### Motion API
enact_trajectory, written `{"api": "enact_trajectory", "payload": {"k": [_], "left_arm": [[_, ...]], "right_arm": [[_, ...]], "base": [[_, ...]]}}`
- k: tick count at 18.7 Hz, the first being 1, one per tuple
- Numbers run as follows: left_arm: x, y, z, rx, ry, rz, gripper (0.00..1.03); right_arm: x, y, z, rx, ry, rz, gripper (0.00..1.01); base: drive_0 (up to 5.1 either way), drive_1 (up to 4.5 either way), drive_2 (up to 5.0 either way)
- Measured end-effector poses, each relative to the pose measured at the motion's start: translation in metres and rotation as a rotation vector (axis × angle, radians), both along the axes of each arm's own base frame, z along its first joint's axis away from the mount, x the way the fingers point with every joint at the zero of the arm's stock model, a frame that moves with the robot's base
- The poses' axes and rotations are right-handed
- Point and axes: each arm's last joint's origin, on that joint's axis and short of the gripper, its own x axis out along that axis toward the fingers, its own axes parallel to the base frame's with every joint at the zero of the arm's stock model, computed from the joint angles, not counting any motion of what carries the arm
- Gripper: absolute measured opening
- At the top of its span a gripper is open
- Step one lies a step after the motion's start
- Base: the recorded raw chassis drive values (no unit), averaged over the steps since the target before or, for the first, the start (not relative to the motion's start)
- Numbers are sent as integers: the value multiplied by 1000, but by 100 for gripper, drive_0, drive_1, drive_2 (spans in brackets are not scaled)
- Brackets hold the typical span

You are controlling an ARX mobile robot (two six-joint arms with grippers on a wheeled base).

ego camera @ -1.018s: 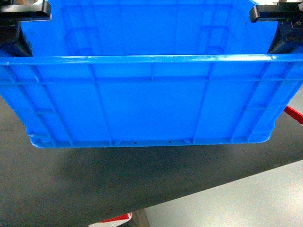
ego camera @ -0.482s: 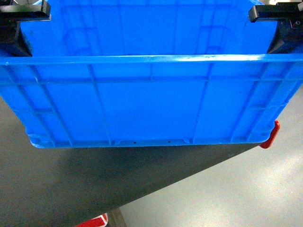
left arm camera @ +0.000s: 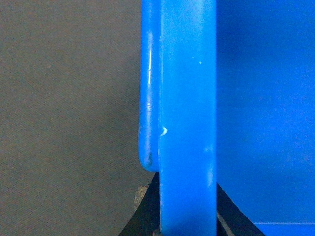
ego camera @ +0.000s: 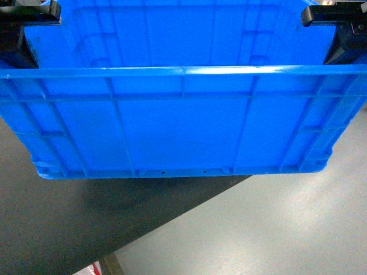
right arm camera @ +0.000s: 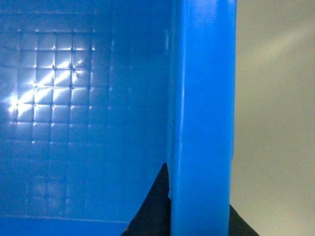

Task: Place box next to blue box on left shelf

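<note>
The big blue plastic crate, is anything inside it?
Empty as far as shown: the big blue plastic crate shows only its bare grid-patterned floor in the right wrist view; some corners stay hidden.

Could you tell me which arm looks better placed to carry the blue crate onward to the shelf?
Neither alone: the left gripper straddles one rim of the box, the right gripper the opposite rim, so both should probably carry together.

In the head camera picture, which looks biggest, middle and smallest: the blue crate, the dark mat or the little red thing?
1. Bright blue ribbed plastic crate, though it is nearest the camera.
2. Dark grey mat.
3. Small red piece, cut off at the bottom edge.
</note>
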Motion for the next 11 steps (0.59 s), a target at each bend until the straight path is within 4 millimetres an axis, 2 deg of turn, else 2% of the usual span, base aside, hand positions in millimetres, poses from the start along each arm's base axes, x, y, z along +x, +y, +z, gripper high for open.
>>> {"api": "enact_trajectory", "payload": {"k": [11], "left_arm": [[0, 0, 0, 1, 0, -2, 8]], "right_arm": [[0, 0, 0, -1, -1, -1, 7]], "base": [[-153, -153, -153]]}}
